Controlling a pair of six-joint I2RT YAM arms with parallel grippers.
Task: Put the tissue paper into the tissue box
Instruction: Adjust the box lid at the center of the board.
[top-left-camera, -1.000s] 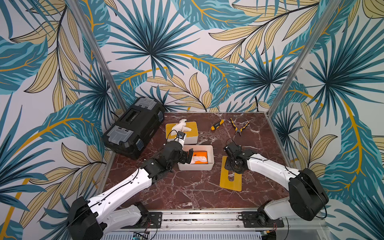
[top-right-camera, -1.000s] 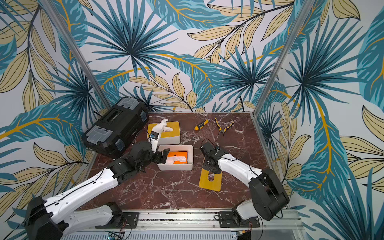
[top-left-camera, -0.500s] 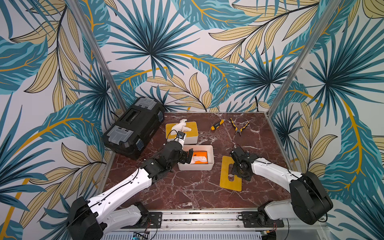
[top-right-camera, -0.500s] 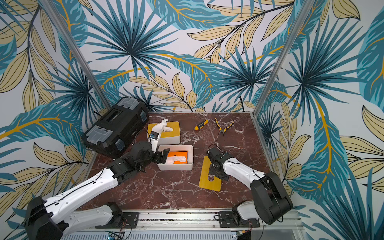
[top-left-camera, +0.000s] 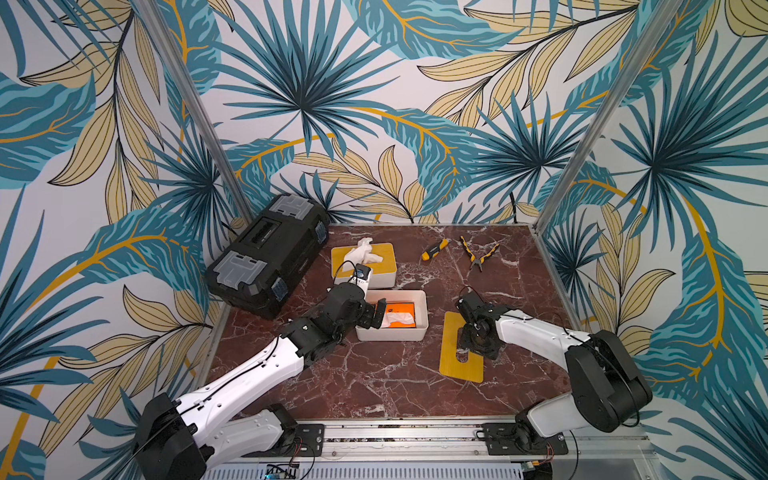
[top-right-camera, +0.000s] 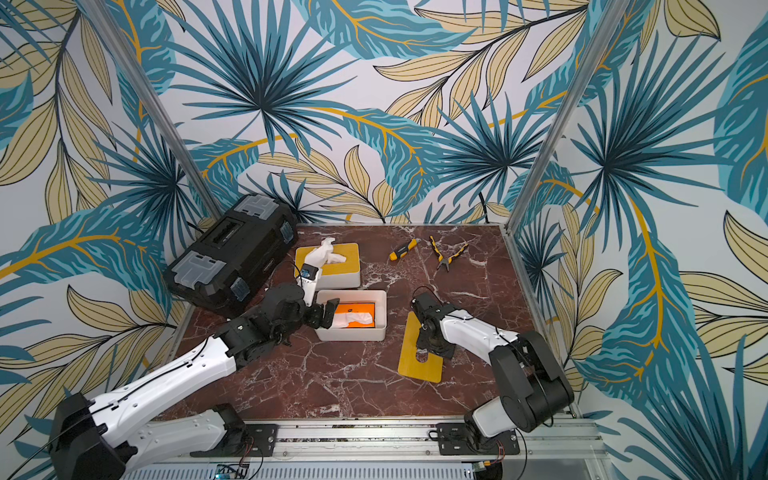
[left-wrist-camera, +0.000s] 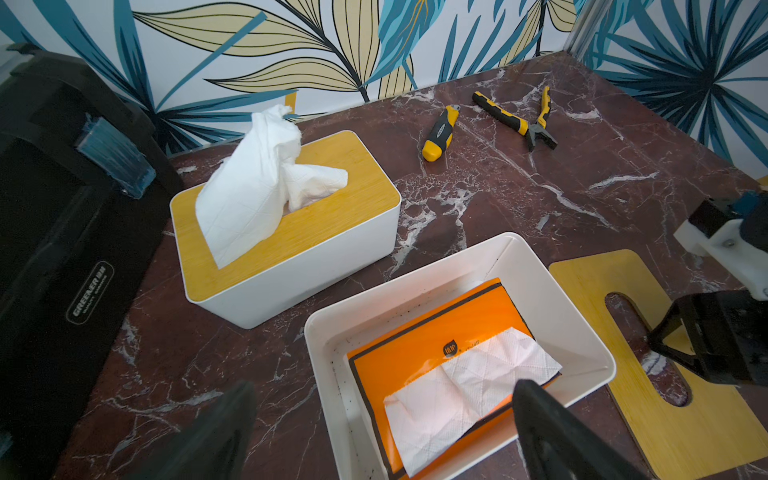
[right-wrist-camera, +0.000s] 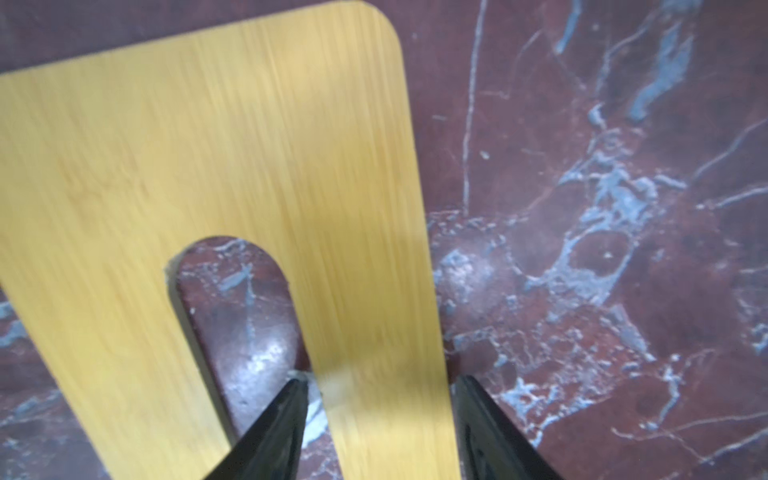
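Two tissue boxes (top-left-camera: 383, 279) (top-left-camera: 392, 335), one lid (top-left-camera: 454, 366), one toolbox (top-left-camera: 266, 254), two hand tools (top-left-camera: 434, 249) (top-left-camera: 478, 256)

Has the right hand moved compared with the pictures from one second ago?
Yes. The right hand has moved along the flat yellow wooden lid, toward the front rail; the lid itself stayed put.

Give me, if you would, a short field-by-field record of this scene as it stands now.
open tissue box: lidless, mid-table
tissue pack: orange, lying inside the open tissue box, one sheet poking out
lid: slotted, flat on the table beside that box
left gripper: open, at one end of the open tissue box
right gripper: jaws straddle the lid's strip beside the slot; grip unclear
further back: closed tissue box, toolbox, utility knife, pliers
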